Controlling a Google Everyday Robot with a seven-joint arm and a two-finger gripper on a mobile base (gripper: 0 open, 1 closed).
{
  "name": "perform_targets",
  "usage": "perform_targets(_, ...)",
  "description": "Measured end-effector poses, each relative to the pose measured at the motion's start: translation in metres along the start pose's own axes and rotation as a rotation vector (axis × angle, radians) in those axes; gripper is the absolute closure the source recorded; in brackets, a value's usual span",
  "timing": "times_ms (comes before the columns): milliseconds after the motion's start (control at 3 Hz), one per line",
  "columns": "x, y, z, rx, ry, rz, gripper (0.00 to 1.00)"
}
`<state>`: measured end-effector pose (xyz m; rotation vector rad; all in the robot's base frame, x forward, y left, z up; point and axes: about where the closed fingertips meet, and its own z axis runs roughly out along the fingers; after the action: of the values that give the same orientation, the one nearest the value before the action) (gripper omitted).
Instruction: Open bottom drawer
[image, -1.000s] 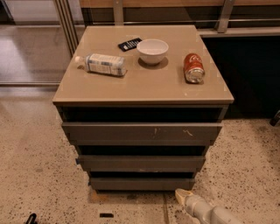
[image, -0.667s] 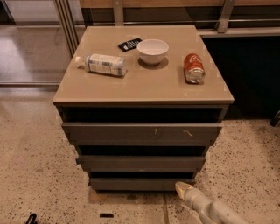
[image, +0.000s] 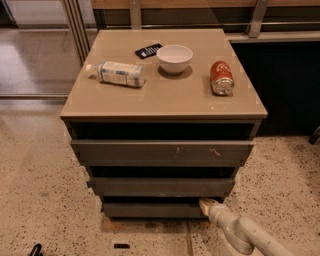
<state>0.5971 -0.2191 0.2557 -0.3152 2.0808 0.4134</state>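
Note:
A tan-topped cabinet (image: 165, 100) has three grey drawers stacked in steps. The bottom drawer (image: 150, 210) is the lowest and narrowest front, just above the floor. My gripper (image: 206, 204) comes in from the bottom right on a cream-coloured arm (image: 240, 232). Its tip is at the right end of the bottom drawer, at the upper edge of the drawer front, touching it or nearly so.
On the cabinet top lie a plastic bottle (image: 116, 73) on its side, a white bowl (image: 174, 57), a red can (image: 221, 78) on its side and a small black object (image: 148, 50). Speckled floor surrounds the cabinet. A dark wall panel (image: 287, 85) stands to the right.
My gripper has moved almost straight up in the picture from the floor at lower right to the right end of the bottom drawer. Nothing on the cabinet moved.

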Motion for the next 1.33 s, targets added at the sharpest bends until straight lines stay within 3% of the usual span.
perform_targets(333, 0.010, -0.014, 0.040, 0.034, 0.038, -0.010, 1.00)
perform_targets(667, 0.009, -0.015, 0.041, 0.035, 0.038, -0.012, 1.00)
perform_targets(1333, 0.031, -0.022, 0.054, 0.079, 0.145, 0.020, 1.00)
